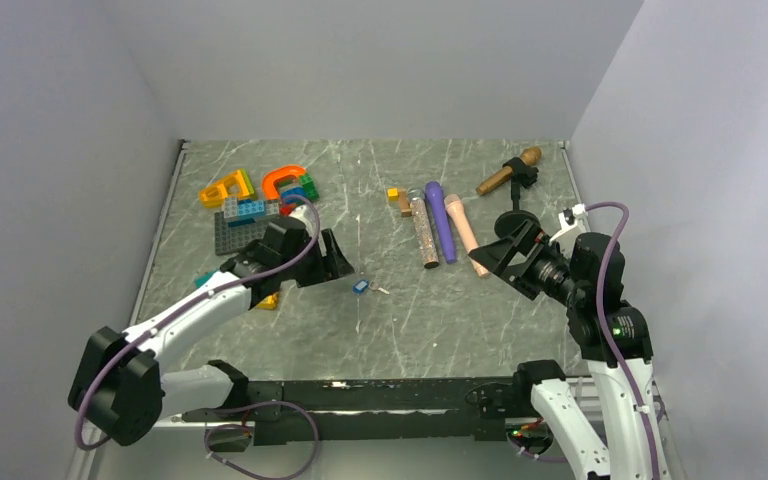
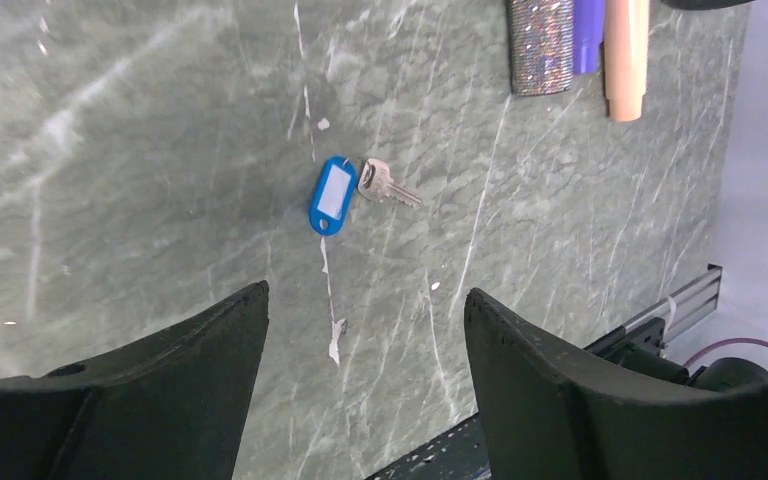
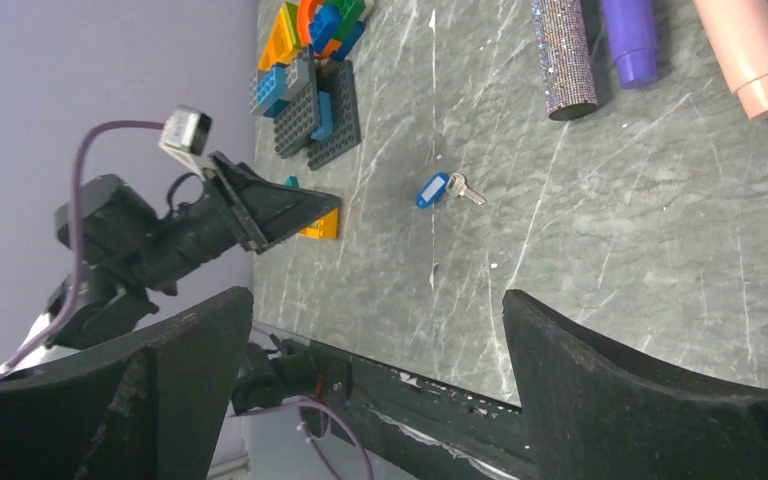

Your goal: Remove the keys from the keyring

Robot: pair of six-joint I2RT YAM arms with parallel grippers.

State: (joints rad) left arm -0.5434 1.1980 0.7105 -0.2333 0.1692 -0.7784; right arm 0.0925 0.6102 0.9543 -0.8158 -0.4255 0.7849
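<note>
Top external: one keyring [image 1: 361, 287] lies on the table [image 1: 430, 325] near the front middle, with one key [image 1: 379, 291] touching its right end. The left gripper [image 1: 346, 265] hovers just beside them, jaws apart and holding nothing. The right gripper [image 1: 495, 258] hangs well apart to the right, jaws spread wide and also empty. Three tubes [image 1: 442, 225] lie side by side farther back, and a heap of bricks [image 1: 255, 200], too jumbled to count, sits at the far left. Left wrist: keyring and key lie ahead on the bare stone, in line with the gap between the two spread fingers, and neither finger touches them. The key's head meets the end of the blue loop, and a thin link seems to join them, so by my reading the key is not yet off and the whole task remains. Right wrist: again one keyring and one key, joined end to end, lie between the tubes and the left gripper. No second key shows.
</note>
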